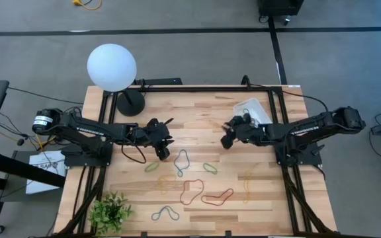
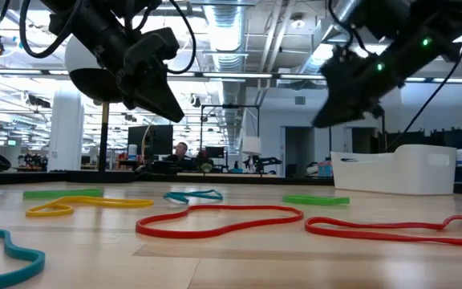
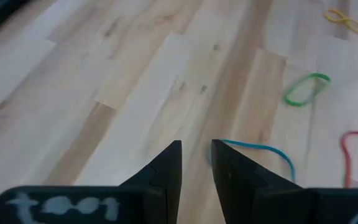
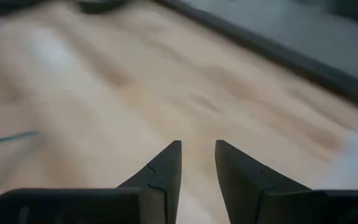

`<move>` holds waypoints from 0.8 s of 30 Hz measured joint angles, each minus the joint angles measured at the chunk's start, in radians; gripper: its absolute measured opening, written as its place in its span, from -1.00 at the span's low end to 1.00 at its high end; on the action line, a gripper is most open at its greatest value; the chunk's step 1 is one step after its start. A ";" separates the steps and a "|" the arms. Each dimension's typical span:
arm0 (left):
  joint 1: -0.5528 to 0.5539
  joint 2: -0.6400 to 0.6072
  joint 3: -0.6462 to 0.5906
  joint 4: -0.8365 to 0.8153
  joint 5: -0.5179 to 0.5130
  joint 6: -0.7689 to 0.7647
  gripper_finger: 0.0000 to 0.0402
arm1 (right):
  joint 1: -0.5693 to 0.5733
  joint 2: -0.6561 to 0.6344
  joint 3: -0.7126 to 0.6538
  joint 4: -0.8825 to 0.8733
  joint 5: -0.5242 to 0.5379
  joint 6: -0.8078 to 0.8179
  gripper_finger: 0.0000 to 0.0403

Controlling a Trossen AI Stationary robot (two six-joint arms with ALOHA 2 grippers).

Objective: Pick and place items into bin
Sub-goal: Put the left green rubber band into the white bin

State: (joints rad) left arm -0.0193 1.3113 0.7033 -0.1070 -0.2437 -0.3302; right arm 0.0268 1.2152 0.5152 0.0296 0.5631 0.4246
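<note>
Above the table's middle, the left gripper hangs clear of the wood with its 2 fingers a narrow gap apart and nothing between them; the left wrist view shows bare planks through that gap. Just beside its tips lies a blue rubber band, and a green rubber band sits farther out. The right gripper hovers near the white bin at the table's far right corner, its fingers likewise slightly parted and empty. On the wooden table the remaining bands are scattered toward the near edge: a long red rubber band, a second red band, a yellow rubber band and others. Whether the bin already holds any band cannot be told. The main risk, as I judge it, is a missed pinch: these loops are thin and lie flat, so narrow jaws coming down a little off line could close on wood or only nudge the band aside. A floppy loop caught by 1 strand could also slip free on the way across, or drape over the bin's shallow wall and fall outside. Closely spaced loops near the red ones might drag a neighbour along. Both arms reaching toward the middle together could crowd each other.
</note>
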 joint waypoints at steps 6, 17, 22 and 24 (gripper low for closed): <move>-0.013 0.000 0.000 -0.001 0.023 0.000 -0.63 | 0.048 0.000 0.000 0.146 -0.174 -0.088 -0.54; -0.087 0.000 -0.025 -0.079 0.082 -0.077 -0.63 | 0.070 0.000 0.000 0.151 -0.172 -0.094 -0.54; -0.134 0.000 -0.036 -0.223 0.154 -0.192 -0.63 | 0.070 0.000 0.000 0.151 -0.172 -0.096 -0.54; -0.156 0.000 -0.036 -0.281 0.153 -0.231 -0.63 | 0.070 0.000 0.000 0.151 -0.172 -0.096 -0.54</move>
State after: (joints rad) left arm -0.1752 1.3112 0.6672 -0.3881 -0.0902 -0.5611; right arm 0.0963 1.2152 0.5152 0.1802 0.3912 0.3286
